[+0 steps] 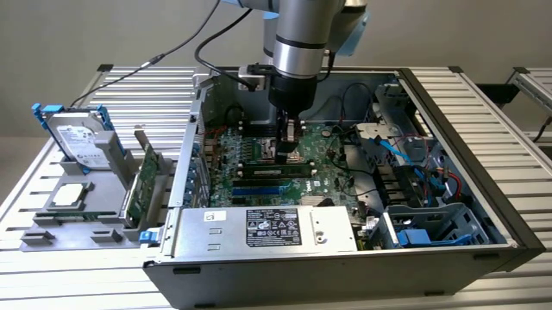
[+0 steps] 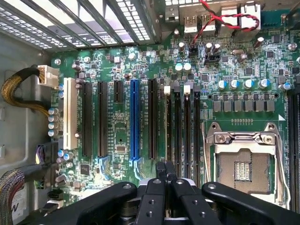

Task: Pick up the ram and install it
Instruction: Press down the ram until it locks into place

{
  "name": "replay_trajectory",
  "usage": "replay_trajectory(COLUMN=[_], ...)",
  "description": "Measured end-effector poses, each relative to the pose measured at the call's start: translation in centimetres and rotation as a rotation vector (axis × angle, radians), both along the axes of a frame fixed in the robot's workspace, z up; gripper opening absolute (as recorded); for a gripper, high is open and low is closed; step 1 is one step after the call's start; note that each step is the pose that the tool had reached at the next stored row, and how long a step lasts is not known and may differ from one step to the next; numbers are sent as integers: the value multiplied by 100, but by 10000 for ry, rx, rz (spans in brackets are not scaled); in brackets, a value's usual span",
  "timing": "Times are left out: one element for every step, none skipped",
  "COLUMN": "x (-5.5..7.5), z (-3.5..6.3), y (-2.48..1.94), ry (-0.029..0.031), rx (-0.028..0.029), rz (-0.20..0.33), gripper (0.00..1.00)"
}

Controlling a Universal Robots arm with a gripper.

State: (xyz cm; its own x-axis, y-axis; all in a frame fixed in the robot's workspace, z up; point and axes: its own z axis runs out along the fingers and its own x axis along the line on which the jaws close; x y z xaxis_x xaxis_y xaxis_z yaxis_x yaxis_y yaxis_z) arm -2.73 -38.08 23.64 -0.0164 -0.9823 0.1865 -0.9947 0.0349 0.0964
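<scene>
Green ram (image 1: 274, 171) lies seated in a motherboard slot (image 2: 177, 126) beneath the gripper (image 1: 289, 154), fingers pressed together, empty; uneven downward push could leave one end unlatched.

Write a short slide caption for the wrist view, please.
Shut gripper poised above the motherboard, at the memory slots beside the CPU socket.

A green motherboard (image 2: 122, 140) is seen beyond the black gripper (image 2: 165, 171), crossed by black slots (image 2: 152, 119), one blue slot (image 2: 135, 119) and one white slot (image 2: 70, 112). Beside the gripper, the ram (image 1: 278, 172) appears green and dark.
</scene>
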Motion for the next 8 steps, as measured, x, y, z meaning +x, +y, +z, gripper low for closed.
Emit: replay_trajectory(x=[-4, -9, -11, -11, -12, -12, -12, -11], z=[-18, -32, -33, -34, -34, -34, -34, -34], y=[0, 0, -2, -5, -6, -6, -10, -17], ry=[-4, -21, -41, -44, -46, -53, -55, -55], rx=[2, 27, 99, 194, 253, 275, 289, 293], rz=[0, 1, 1, 2, 1, -1, 0, 2], gripper=[11, 11, 11, 11, 11, 11, 11, 11])
